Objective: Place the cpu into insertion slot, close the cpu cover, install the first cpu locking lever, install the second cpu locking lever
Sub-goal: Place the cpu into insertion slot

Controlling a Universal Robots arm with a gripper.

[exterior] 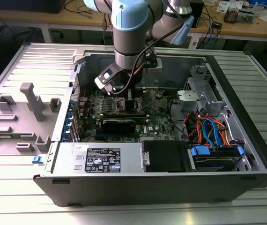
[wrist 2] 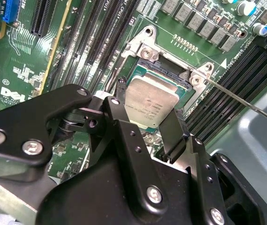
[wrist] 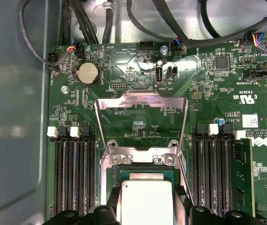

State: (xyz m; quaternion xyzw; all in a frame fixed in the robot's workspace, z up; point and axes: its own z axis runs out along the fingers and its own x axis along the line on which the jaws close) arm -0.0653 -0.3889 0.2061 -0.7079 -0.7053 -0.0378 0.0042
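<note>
The cpu (wrist 2: 152, 98) is pinched by two opposite edges in the gripper (wrist 2: 147, 112), jaws drawn narrow onto it, and it is held right over the insertion slot (wrist 2: 166, 74). The cpu cover (wrist: 142, 100) is seen swung up, clear of the socket. A risk is judged here: if the chip is let go skewed or off its corners, the contacts beneath could be bent. Whether chip and socket are touching cannot be told. The chip's near edge is hidden by the fingers (wrist 2: 118, 105), and in the exterior view the socket is masked by the arm (exterior: 133, 33).
</note>
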